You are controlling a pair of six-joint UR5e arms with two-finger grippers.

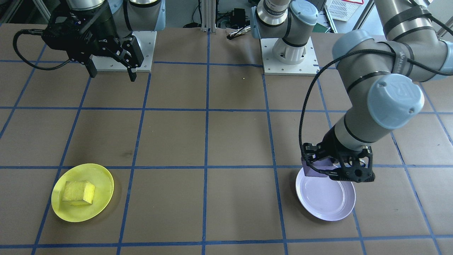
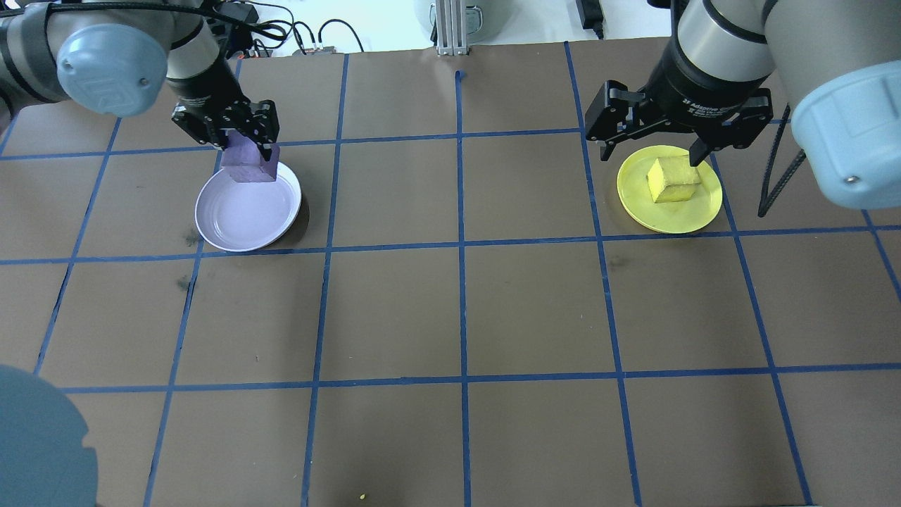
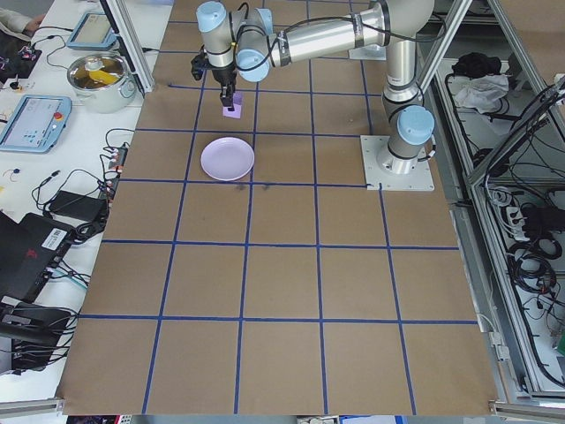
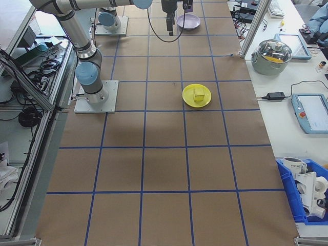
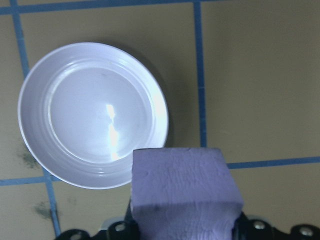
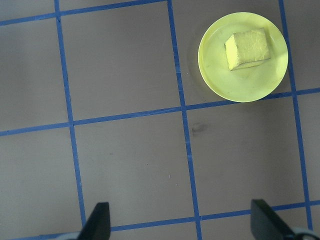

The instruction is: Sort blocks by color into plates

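My left gripper (image 2: 243,144) is shut on the light purple block (image 2: 248,163) and holds it in the air over the far rim of the lavender plate (image 2: 246,211). In the left wrist view the block (image 5: 182,190) fills the lower middle, with the plate (image 5: 92,112) above and to the left, nothing in it. The yellow block (image 1: 79,192) lies in the yellow plate (image 1: 102,177). My right gripper (image 1: 112,74) hangs open, holding nothing, raised high and back from that plate. Its wrist view shows the yellow block (image 6: 247,47) far off at the upper right.
The table is brown paper with a blue tape grid. The arms' white mounting plates (image 1: 290,60) stand at the robot's side. Side benches beyond the table ends hold a pot (image 4: 275,54), tablets and a blue bin (image 4: 305,197).
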